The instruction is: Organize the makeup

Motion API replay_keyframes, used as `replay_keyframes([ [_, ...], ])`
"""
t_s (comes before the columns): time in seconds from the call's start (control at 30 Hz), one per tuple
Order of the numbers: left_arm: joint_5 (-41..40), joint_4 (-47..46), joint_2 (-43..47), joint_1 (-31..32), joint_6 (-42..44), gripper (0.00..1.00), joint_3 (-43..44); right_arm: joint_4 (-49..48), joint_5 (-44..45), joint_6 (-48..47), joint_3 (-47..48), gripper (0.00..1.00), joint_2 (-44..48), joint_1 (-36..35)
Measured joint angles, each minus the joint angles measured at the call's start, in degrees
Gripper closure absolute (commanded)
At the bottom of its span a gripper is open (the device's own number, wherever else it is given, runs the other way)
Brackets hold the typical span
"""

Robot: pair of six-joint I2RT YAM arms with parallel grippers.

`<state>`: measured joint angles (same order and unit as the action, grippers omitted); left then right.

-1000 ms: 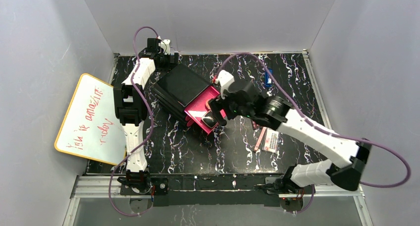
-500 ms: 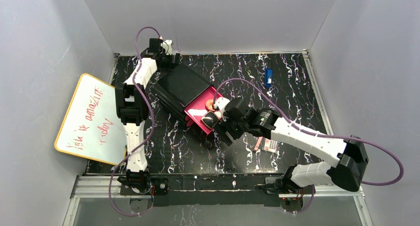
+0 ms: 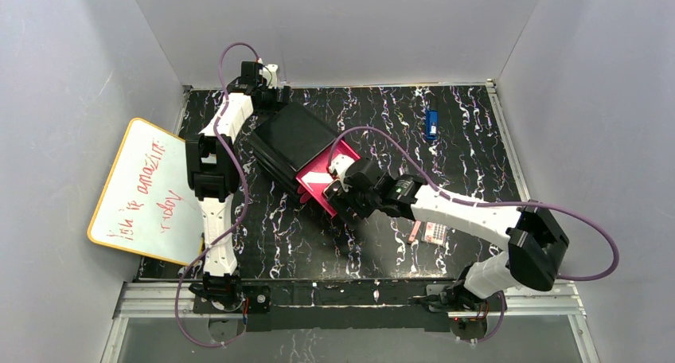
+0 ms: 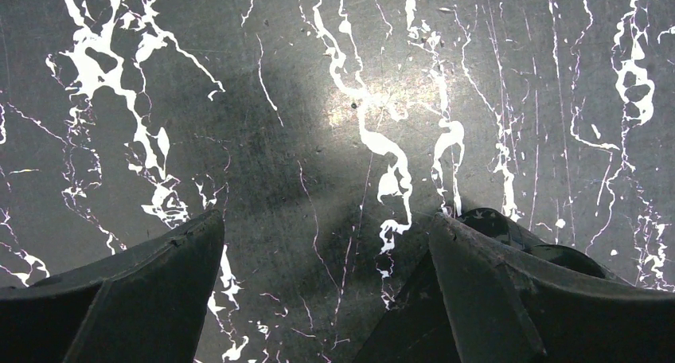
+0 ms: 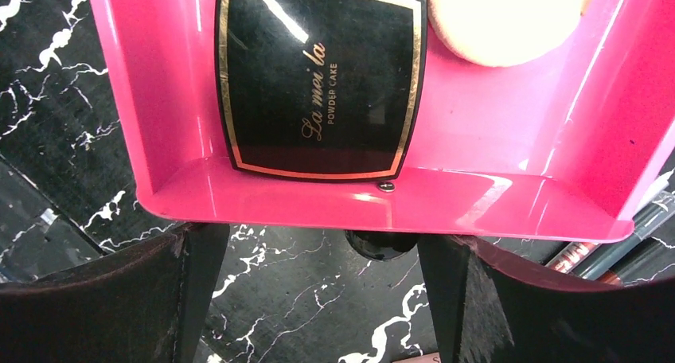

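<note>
Right wrist view showed the right claw [image 5: 318, 236] wide open, holding nothing, its fingers both at the outer side of the pink drawer's [image 5: 493, 140] front lip. Inside lay the black compact [image 5: 321, 88], with the peach disc [image 5: 501, 21] just beside it. Meanwhile the left claw [image 4: 326, 228] gaped empty above the desk [image 4: 318, 100]. From above, the palette [image 3: 435, 232] and what looked like a stick [image 3: 415, 232] lay near the right arm.
</note>
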<state>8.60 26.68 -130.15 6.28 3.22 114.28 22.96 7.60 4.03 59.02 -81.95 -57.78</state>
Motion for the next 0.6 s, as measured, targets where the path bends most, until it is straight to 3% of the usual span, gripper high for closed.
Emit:
replay_keyframes([
  [0.27, -1.0, -0.4, 0.0, -0.2, 0.3, 0.02, 0.1, 0.9, 2.6, -0.9, 1.7, 0.02, -3.6, 0.0],
  [0.47, -2.6, -1.5, 0.0, -1.2, 0.5, 0.02, 0.2, 2.6, 3.1, -3.5, 8.3, 0.01, -8.3, 0.4],
  [0.6, -2.4, -1.2, 0.0, -1.2, 0.6, 0.02, 0.2, -1.2, 2.8, -6.1, 14.3, 0.01, -11.5, 0.5],
])
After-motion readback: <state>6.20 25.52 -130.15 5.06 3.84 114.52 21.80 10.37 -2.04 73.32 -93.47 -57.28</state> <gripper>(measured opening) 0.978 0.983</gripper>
